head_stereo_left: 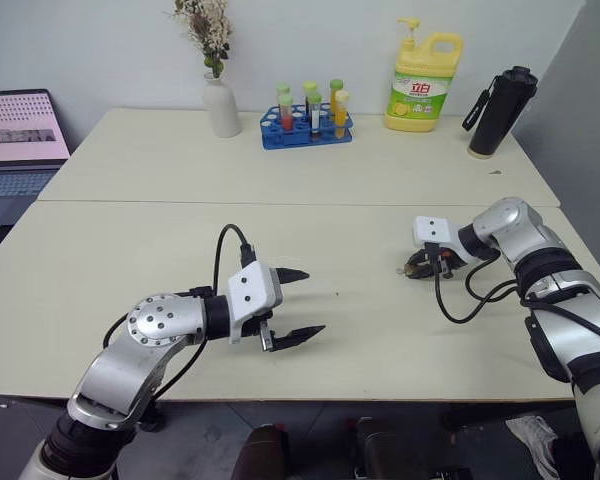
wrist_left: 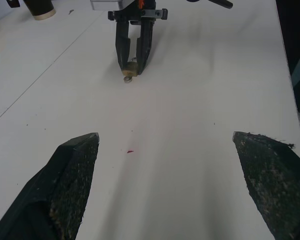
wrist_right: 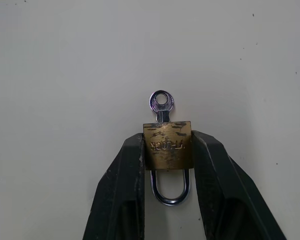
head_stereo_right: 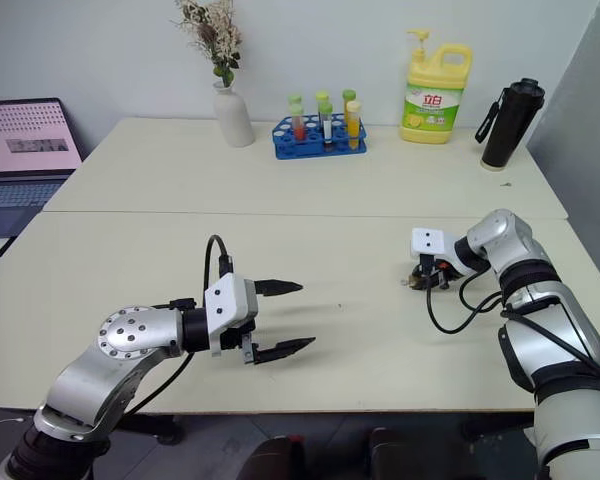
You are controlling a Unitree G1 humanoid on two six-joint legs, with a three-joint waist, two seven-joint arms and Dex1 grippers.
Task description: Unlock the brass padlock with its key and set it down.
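The right end effector (wrist_right: 167,150) is clamped on the padlock (wrist_right: 168,145), fingers pressing its two narrow sides, at the desk (head_stereo_left: 330,180) surface around four o'clock from the desk's middle. The padlock's long axis runs along the fingers; the key (wrist_right: 161,104) sticks out away from the wrist, its blade hidden inside, shackle toward the wrist. The right forearm bends inward, pitched down. The left end effector (head_stereo_left: 298,305) hovers nearly level at seven o'clock, fingers wide apart.

Head eyes overlook the table (head_stereo_left: 310,180); wrist cameras look along their jaws.
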